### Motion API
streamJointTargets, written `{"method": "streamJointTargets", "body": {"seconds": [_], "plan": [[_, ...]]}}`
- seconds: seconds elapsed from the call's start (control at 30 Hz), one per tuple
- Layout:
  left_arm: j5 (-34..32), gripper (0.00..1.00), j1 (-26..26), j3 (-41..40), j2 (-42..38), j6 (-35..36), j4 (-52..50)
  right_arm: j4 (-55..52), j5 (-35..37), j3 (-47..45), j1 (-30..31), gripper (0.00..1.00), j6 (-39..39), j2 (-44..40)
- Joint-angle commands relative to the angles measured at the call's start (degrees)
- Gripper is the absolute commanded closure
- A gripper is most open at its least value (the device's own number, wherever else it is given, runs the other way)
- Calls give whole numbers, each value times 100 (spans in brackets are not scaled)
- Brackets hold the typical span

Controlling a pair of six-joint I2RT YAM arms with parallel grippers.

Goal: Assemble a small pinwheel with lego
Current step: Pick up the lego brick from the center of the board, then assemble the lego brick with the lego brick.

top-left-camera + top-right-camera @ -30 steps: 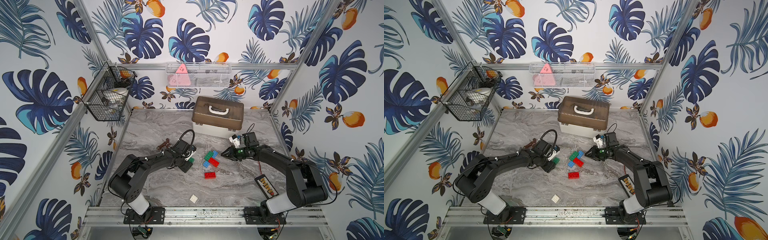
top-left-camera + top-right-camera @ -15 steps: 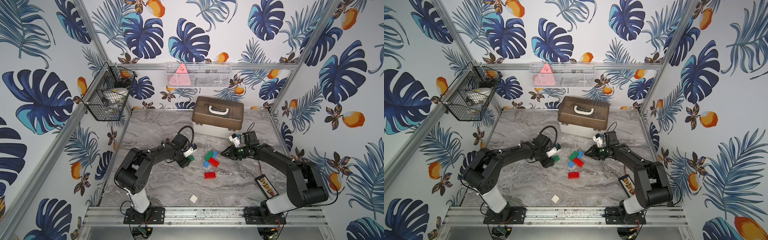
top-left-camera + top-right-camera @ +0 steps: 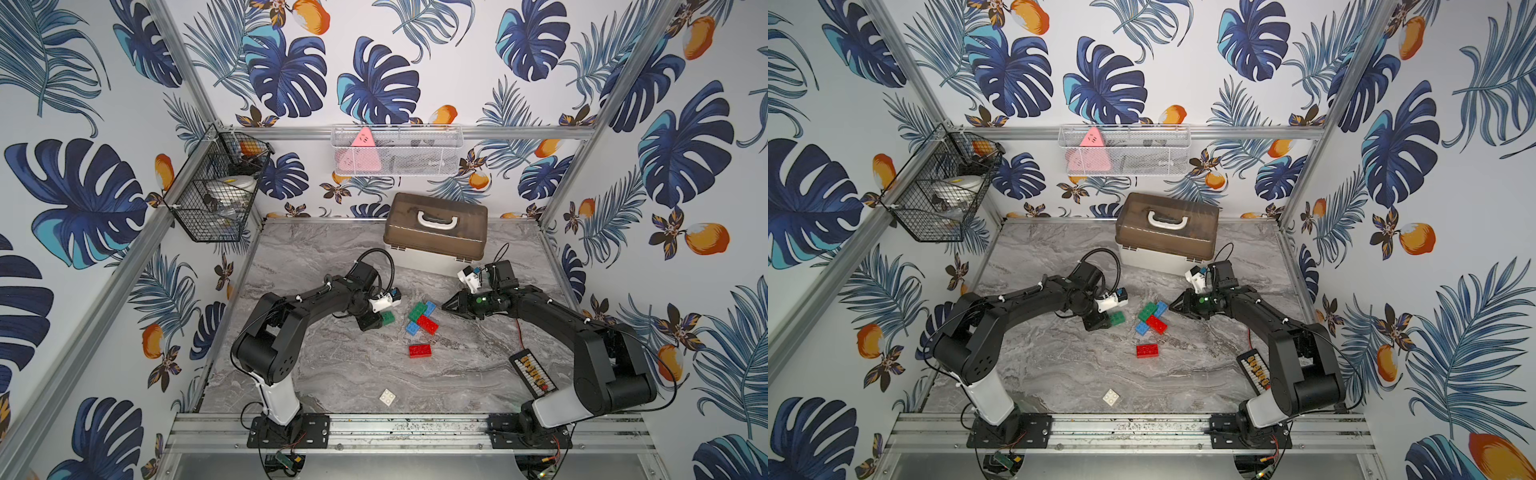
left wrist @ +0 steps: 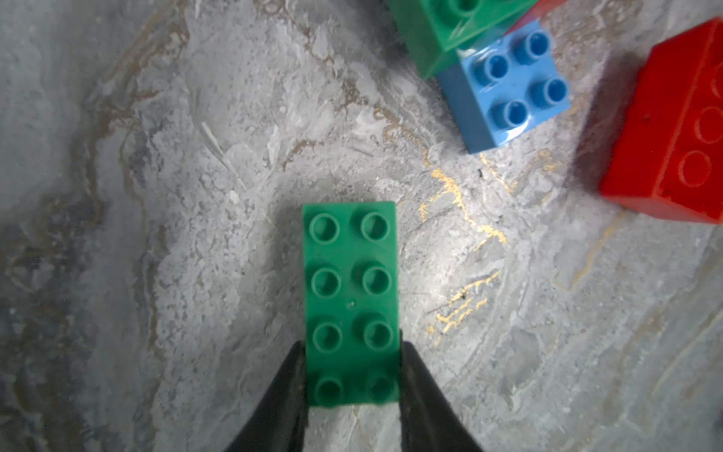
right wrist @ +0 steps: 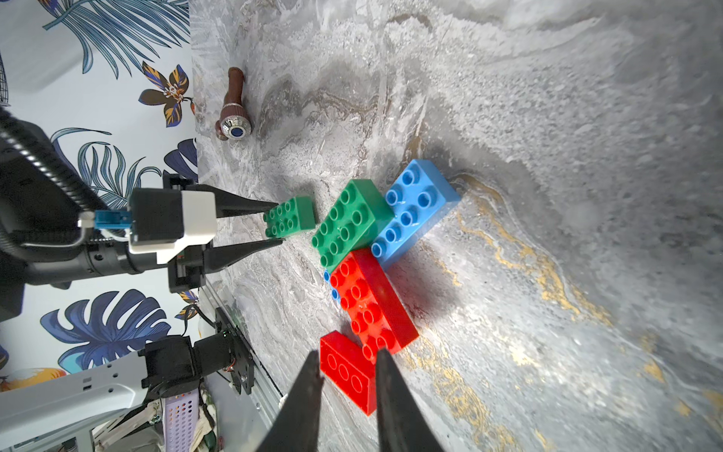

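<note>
A loose green brick (image 4: 350, 301) lies flat on the marble table, left of the other lego. My left gripper (image 4: 352, 352) is shut on its near end, one finger against each long side; both top views show it too (image 3: 388, 318) (image 3: 1117, 318). The joined cluster (image 3: 422, 318) has a green brick (image 5: 348, 223) and a red brick (image 5: 371, 301) over two blue bricks (image 5: 414, 207). A loose red brick (image 3: 419, 350) lies in front of the cluster. A white square brick (image 3: 387, 397) lies near the front rail. My right gripper (image 5: 347, 352) hovers right of the cluster, narrowly open with nothing between its fingers.
A brown-lidded box (image 3: 434, 226) stands at the back of the table. A black tray with yellow beads (image 3: 534, 374) lies at the front right beside the right arm. A brown knob-like piece (image 5: 232, 109) lies near the left wall. Wire baskets (image 3: 216, 187) hang on the walls.
My left gripper has swung slightly toward the back with the green brick and closed its fingers onto the brick's sides. The right arm has not moved.
</note>
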Motion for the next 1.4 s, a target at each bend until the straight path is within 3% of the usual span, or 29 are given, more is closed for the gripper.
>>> {"method": "streamJointTargets", "body": {"seconds": [0.0,0.23,0.43,0.6,0.77,1.1,1.37], "plan": [[464,75,17,232,31,824,-533,-144,-134,88,15,73,-120,81],[1045,79,-110,516,-62,1683,-946,-237,-492,231,133,73,-190,252],[638,93,-544,507,-216,2503,-547,837,-1472,-35,538,76,708,337],[888,97,-568,930,182,3071,-724,1060,-1766,-1,947,78,902,700],[846,99,-598,1543,626,3858,-1515,1416,-1851,-32,1035,79,1196,942],[800,100,-598,2101,992,4395,-2126,1706,-1967,145,1045,81,1513,1435],[609,100,-643,2473,1337,4619,-2373,1465,-1919,321,1048,82,1295,1689]]}}
